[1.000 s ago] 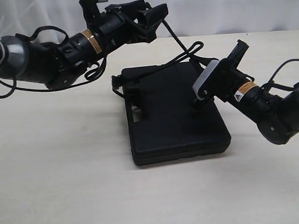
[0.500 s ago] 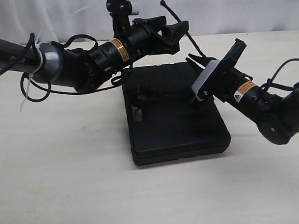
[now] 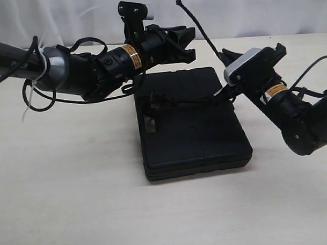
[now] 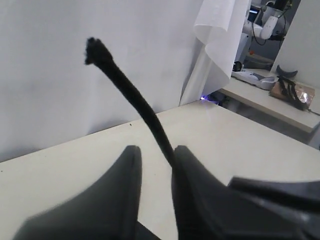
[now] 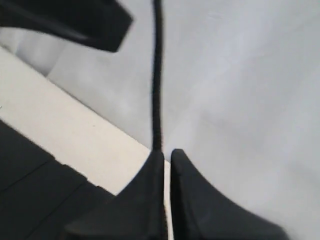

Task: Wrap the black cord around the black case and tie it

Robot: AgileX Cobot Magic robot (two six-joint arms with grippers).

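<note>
The black case lies flat on the table. The black cord crosses its lid from a knot near the handle slot, then rises steeply past the case's far right corner to a free frayed tip. My right gripper is shut on the cord at that corner; in the right wrist view the cord stands straight up from the nearly closed gripper. My left gripper hovers open behind the case. In the left wrist view the cord passes beside one finger of the gripper, not clamped.
Smooth robot cables loop under the left arm at the far left. A white curtain backs the table. Another bench with equipment shows in the left wrist view.
The left arm swung right, and its open gripper is now closing beside the cord. The right gripper rose, turned and stayed shut on the cord, which now stands up from it.
</note>
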